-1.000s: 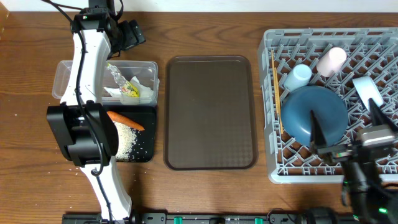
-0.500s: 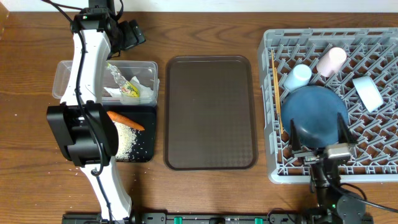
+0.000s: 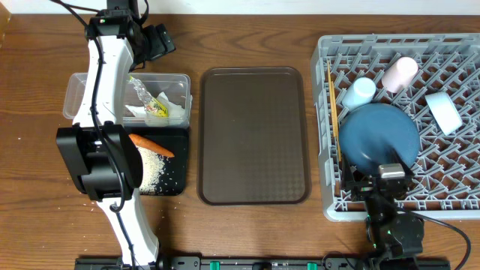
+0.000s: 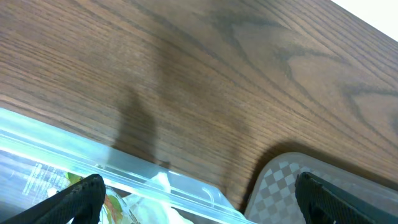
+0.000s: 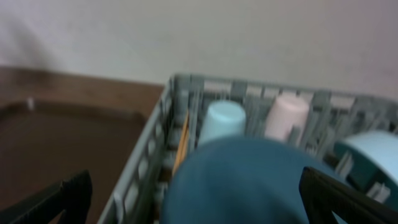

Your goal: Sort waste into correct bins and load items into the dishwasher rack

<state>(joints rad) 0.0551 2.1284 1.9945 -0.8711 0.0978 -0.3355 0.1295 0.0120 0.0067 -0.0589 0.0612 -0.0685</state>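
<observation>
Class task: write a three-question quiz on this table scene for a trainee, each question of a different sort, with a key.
1. True or false: the carrot lies in the black tray.
2. What holds the blue bowl? A) the clear tub B) the grey rack C) the brown tray
3. How many cups are in the rack?

Key: 1 true; 2 B; 3 three.

Robot test bench: wooden table (image 3: 247, 34), dishwasher rack (image 3: 397, 40).
</observation>
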